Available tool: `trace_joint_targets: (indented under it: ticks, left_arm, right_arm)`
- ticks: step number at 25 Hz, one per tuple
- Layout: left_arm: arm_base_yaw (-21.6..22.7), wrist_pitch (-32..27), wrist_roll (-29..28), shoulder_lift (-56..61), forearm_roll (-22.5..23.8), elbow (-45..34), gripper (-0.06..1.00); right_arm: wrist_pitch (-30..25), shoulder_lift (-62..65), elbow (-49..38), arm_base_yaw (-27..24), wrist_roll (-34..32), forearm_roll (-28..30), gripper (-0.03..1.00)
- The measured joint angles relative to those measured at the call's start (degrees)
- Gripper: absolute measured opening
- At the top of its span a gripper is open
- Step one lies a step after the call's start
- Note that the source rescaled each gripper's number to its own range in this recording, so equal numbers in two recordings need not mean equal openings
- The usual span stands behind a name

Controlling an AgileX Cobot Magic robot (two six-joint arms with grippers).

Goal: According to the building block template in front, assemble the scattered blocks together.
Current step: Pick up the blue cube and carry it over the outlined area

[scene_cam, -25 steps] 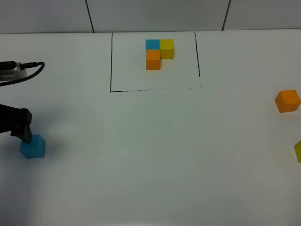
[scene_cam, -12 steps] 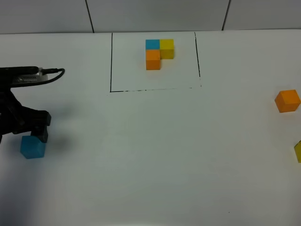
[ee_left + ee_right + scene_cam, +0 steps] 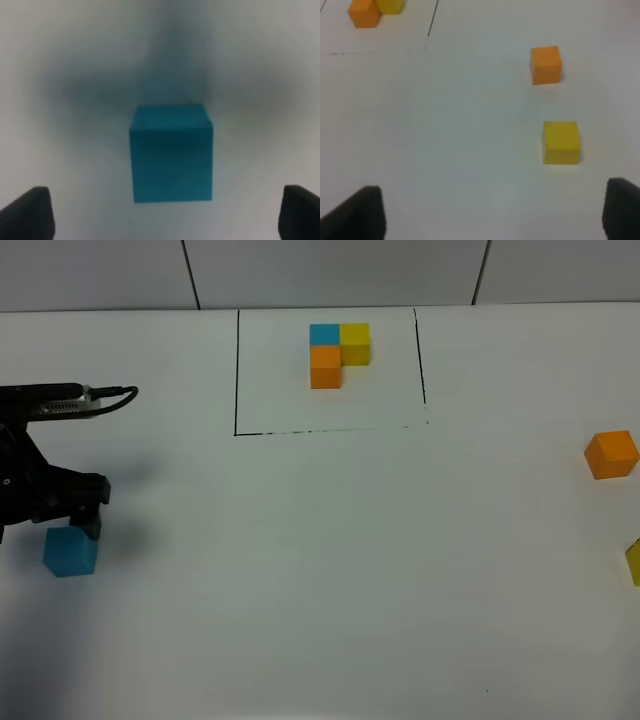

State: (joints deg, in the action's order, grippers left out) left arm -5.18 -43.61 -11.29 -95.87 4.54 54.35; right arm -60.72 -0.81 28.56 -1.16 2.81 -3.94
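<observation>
Near the left edge: left gripper (image 3: 162, 215) spread wide and empty, poised above the sky blue cube (image 3: 69, 552), not clasping it. At the far edge, middle: building block template (image 3: 335, 352) inside its black outline (image 3: 236, 370). By the right edge: orange cube (image 3: 611, 454) and yellow cube (image 3: 634, 562), apart from each other; right gripper (image 3: 492, 215) parted, holding nothing. Seemingly at the first pick, with none of the three loose cubes joined and all left to gather.
</observation>
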Motion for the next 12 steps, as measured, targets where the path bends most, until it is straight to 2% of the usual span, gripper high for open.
trace_joint_targets:
  ticks: [12]
  left_arm:
    - [0.0,3.3,0.0,-5.9,-1.5,0.0,0.9]
  right_arm:
    - [0.0,0.0,0.0,0.0,0.0,-0.1,0.75]
